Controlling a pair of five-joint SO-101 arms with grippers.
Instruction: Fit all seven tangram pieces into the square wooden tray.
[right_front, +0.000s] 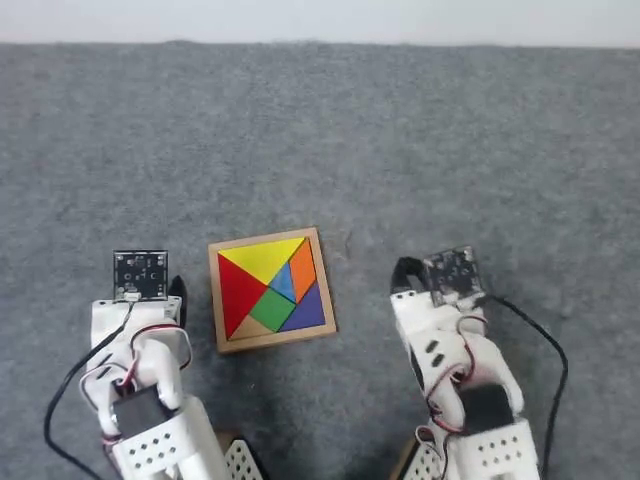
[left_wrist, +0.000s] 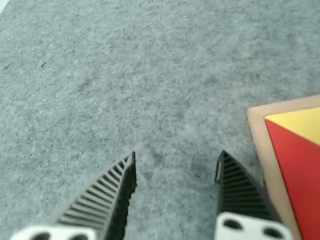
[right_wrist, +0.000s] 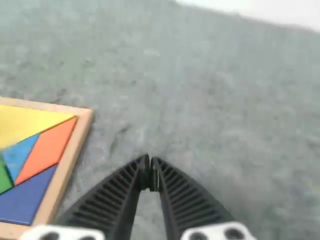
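Note:
The square wooden tray (right_front: 217, 297) lies on the grey felt between the two arms, with coloured pieces set flat inside: yellow (right_front: 264, 257), red (right_front: 238, 290), orange (right_front: 302, 270), blue (right_front: 284, 283), green (right_front: 271, 309), purple (right_front: 308, 309) and a tan one (right_front: 249, 328). My left gripper (left_wrist: 175, 165) hovers over bare felt just left of the tray's corner (left_wrist: 257, 125), fingers open, nothing between them. My right gripper (right_wrist: 149, 172) sits to the right of the tray edge (right_wrist: 70, 160), its fingertips together and holding nothing. In the high view the left gripper (right_front: 176, 290) and right gripper (right_front: 403, 272) flank the tray.
Grey felt (right_front: 400, 140) covers the whole table, with wide open room behind the tray. A pale wall strip (right_front: 320, 20) runs along the far edge. The arms' bases and cables (right_front: 545, 350) crowd the near edge.

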